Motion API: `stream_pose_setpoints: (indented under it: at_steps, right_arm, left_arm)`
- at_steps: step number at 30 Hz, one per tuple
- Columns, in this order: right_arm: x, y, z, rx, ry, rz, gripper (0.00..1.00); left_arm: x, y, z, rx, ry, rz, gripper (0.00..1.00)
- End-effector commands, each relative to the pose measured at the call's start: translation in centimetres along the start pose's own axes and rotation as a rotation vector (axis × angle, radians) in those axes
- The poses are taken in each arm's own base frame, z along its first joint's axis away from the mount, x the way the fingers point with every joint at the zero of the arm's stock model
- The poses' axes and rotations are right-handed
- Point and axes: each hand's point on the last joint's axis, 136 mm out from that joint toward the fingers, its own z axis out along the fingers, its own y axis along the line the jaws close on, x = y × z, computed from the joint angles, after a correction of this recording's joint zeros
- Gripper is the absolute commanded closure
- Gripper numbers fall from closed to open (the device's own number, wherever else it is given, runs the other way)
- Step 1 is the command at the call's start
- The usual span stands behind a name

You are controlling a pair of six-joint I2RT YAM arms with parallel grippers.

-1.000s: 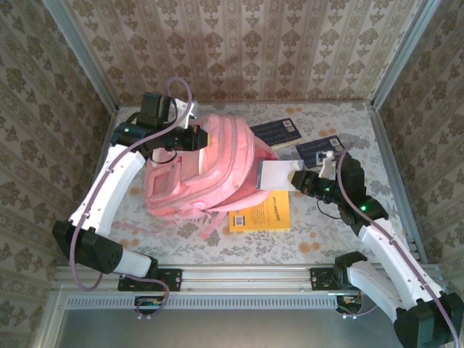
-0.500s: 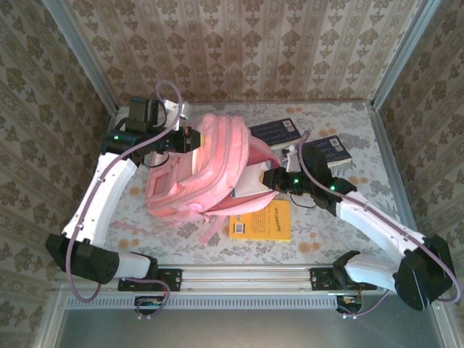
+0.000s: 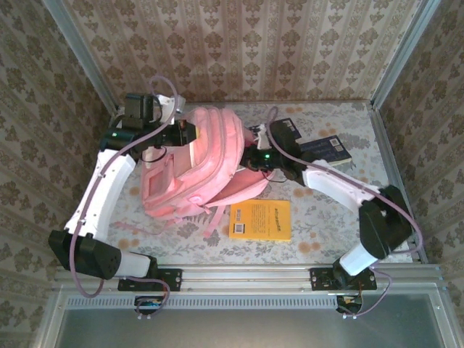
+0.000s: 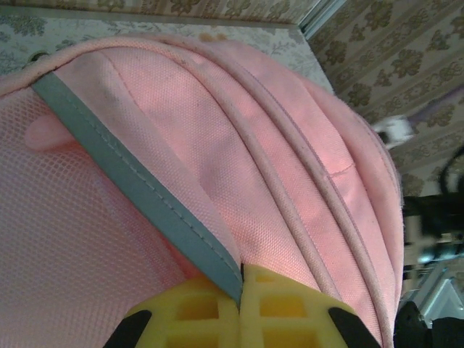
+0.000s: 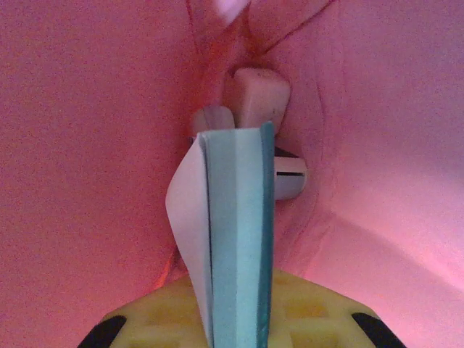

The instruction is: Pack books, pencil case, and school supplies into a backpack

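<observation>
The backpack (image 3: 192,181) lies on the surface (image 3: 326,214) with its mouth turned toward the right arm. The left tool (image 4: 241,286) is at the backpack's far-left top, pinched tight on the grey-trimmed lip (image 4: 138,192) and lifting it so the mouth gapes. The right tool (image 5: 235,290) is pushed inside that mouth, and its wrist view shows pink fabric on every side. It is clamped on the teal flat item (image 5: 235,217), one of the school supplies, which is seen edge-on with a white sheet (image 5: 185,217) peeling off its left face. The item's long axis runs straight out from the tool toward the backpack's depths, so the coming move looks like a short push along that line and then a release. A few pale objects (image 5: 261,94) already sit deeper in the backpack, just ahead of the item's leading edge. What they are is not clear, and the item could jam against them if it is driven in too far. Outside, the orange-yellow book (image 3: 260,220) lies just beside the backpack's near-right edge. A navy book (image 3: 328,148) lies to the backpack's right, past the right arm. Both are unpacked and nearer the right arm, which seems best placed to fetch them.
</observation>
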Motion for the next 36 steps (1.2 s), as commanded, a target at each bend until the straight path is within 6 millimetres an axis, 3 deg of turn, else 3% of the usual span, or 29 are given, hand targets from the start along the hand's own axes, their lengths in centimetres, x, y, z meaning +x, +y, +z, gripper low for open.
stream_pose_setpoints:
  at_steps: [1,6,7,10,14,18,28,36]
  right_arm:
    - [-0.5,1.5,3.0,-0.083,0.035,0.040,1.00]
    - [1.6,2.0,9.3,-0.077,0.114,0.048,0.97]
    - [2.2,2.3,10.1,-0.074,0.133,0.037,0.88]
    - [3.1,2.0,11.1,-0.014,0.144,-0.002,0.48]
    - [2.0,1.1,8.2,0.082,0.050,-0.076,0.23]
    - [1.7,0.8,5.9,0.128,0.037,-0.129,0.14]
    - [0.9,-3.2,1.9,0.286,-0.015,-0.124,0.12]
    - [0.3,-2.8,-4.3,0.331,-0.093,-0.215,0.13]
  left_arm:
    - [-4.3,-4.6,-2.8,0.171,-0.176,0.142,1.00]
    - [-4.5,-4.9,-3.1,0.191,-0.186,0.145,1.00]
    - [-4.6,-4.9,-3.2,0.189,-0.188,0.142,1.00]
    - [-4.6,-4.1,-3.3,0.164,-0.192,0.127,1.00]
    - [-4.3,-2.9,-3.3,0.123,-0.195,0.105,1.00]
    - [-4.0,-1.9,-2.8,0.101,-0.192,0.077,1.00]
    - [-3.9,0.2,-3.2,0.026,-0.207,0.040,1.00]
    - [-2.8,6.7,-3.6,-0.344,-0.175,0.012,1.00]
